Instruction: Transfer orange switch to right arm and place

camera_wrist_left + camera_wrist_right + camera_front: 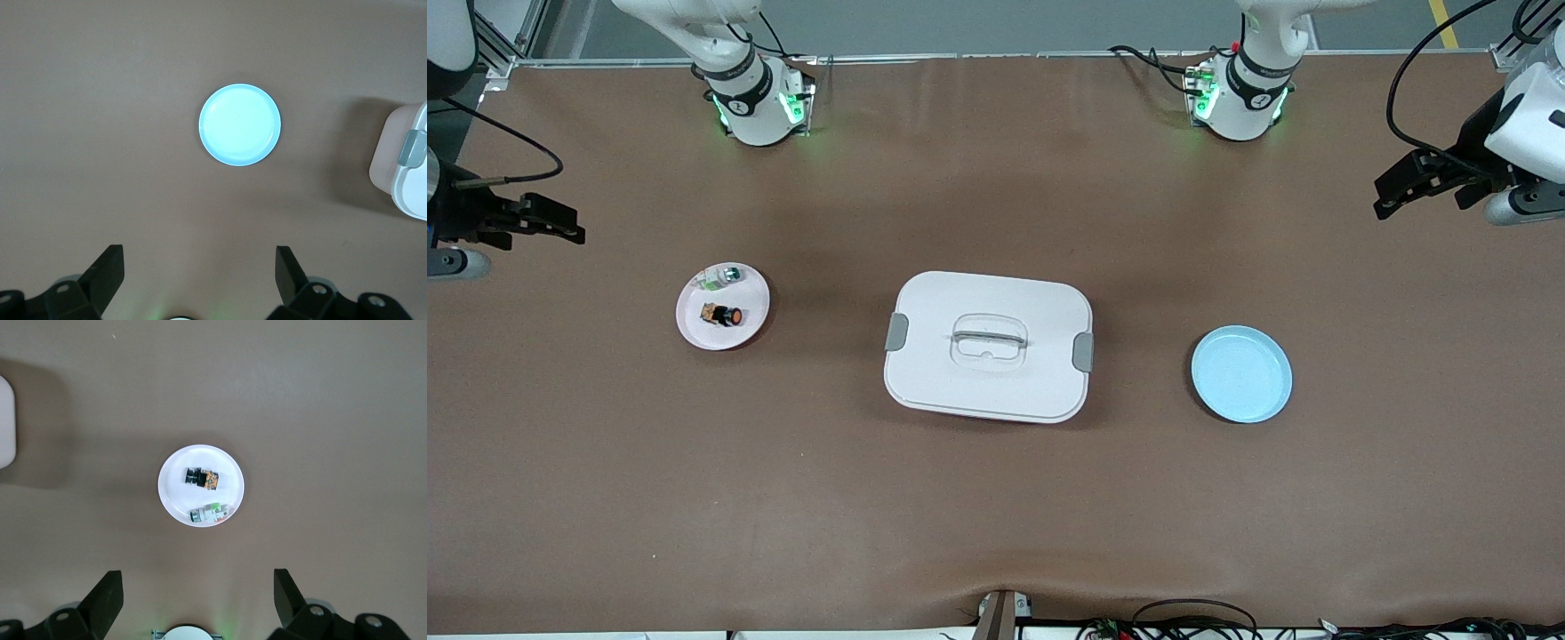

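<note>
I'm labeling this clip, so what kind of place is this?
Probably a robotics lab or test cell: two bench-mounted arms, each claw, left and right, open above a brown-covered table, with loose cables at its edge.

Orange switch [722,315] [202,479]: tiny, stubby black cylinder with orange round cap and orange marks; lying on its side on a small white plate [694,331] [175,495], toward the right arm's end of the surface. Untouched, beside a clear-and-green part [721,277] [210,514] on that plate, nearer the front camera.

White box [987,347] – between pink plate [694,333], blue plate [1241,373].
</note>
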Available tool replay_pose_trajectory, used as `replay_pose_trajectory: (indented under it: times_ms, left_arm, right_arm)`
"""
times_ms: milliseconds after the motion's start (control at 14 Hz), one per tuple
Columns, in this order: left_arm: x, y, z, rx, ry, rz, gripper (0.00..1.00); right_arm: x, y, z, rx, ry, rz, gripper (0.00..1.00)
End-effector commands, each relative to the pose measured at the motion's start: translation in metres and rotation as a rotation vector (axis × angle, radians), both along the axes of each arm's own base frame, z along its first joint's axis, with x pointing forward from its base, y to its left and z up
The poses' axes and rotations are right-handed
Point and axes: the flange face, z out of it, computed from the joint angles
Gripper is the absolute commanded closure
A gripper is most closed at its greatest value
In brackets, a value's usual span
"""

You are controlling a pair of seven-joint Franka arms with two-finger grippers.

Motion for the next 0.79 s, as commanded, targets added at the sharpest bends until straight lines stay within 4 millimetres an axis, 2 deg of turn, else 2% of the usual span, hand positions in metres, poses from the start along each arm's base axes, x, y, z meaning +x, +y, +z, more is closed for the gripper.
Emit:
replay_pose_trajectory:
  times_ms: [0, 214, 357, 500, 571, 714]
  left_arm:
    - [0.003, 0.000, 0.004, -0.014, -0.006, -0.012, 0.00]
    - [0.003, 0.000, 0.004, -0.015, -0.006, -0.012, 0.00]
    - [0.003, 0.000, 0.004, -0.015, -0.006, -0.012, 0.00]
    - [0.003, 0.000, 0.004, -0.015, -0.006, -0.011, 0.00]
    - [0.003, -0.001, 0.004, -0.014, -0.006, -0.012, 0.00]
    - [0.003, -0.001, 0.004, -0.014, -0.006, -0.011, 0.00]
  right_arm:
    - [-0.017, 0.010, 0.030, -0.016, -0.060, -0.053, 0.00]
    - [-0.017, 0.032, 0.053, -0.020, -0.135, -0.076, 0.00]
    - [-0.007, 0.035, 0.085, -0.016, -0.205, -0.133, 0.00]
    - [0.010, 0.031, 0.094, -0.009, -0.227, -0.158, 0.00]
    - [0.014, 0.029, 0.093, -0.006, -0.227, -0.164, 0.00]
    - [0.015, 0.029, 0.093, -0.002, -0.225, -0.167, 0.00]
